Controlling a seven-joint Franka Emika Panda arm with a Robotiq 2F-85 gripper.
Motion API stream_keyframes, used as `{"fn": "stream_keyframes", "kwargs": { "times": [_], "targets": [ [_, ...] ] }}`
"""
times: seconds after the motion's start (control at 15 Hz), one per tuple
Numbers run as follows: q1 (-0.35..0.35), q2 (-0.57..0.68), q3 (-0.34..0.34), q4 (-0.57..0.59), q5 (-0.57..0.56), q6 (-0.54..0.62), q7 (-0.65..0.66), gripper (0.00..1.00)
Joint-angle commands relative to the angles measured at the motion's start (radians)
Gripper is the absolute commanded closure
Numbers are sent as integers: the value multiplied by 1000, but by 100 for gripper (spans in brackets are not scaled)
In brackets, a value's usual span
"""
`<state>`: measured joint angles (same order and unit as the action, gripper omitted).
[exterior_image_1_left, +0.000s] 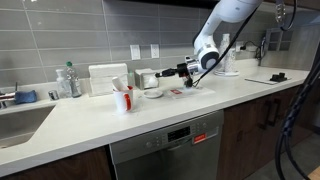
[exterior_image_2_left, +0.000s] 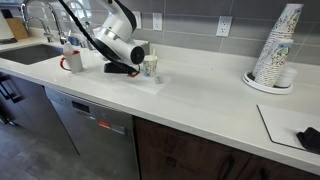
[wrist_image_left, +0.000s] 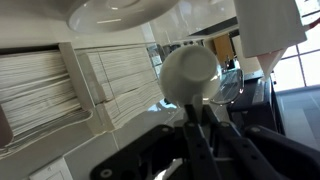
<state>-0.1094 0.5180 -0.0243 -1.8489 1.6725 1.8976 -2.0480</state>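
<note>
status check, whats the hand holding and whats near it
Hand shut on what looks like a spoon. White bowl close by on the counter. Red-and-white mug further along.

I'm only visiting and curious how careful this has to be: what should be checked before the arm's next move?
1. Hold on the round-headed utensil: the pincer is shut on its stem in the wrist view: ok.
2. Anything on the utensil's head: cannot tell.
3. Gap between the pincer and the small cup beside it: cannot tell.
4. The white cup with a red item stands upright: ok.
5. The stack of paper cups is far from the pincer: ok.
</note>
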Motion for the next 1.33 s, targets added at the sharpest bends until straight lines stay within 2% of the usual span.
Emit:
{"fn": "stream_keyframes", "kwargs": {
  "times": [0.0, 0.6, 1.27],
  "targets": [
    [26, 24, -17, 9, 43, 42, -90, 96],
    [51, 57, -14, 16, 108, 117, -251, 96],
    [61, 81, -14, 34, 123, 156, -306, 96]
  ]
}}
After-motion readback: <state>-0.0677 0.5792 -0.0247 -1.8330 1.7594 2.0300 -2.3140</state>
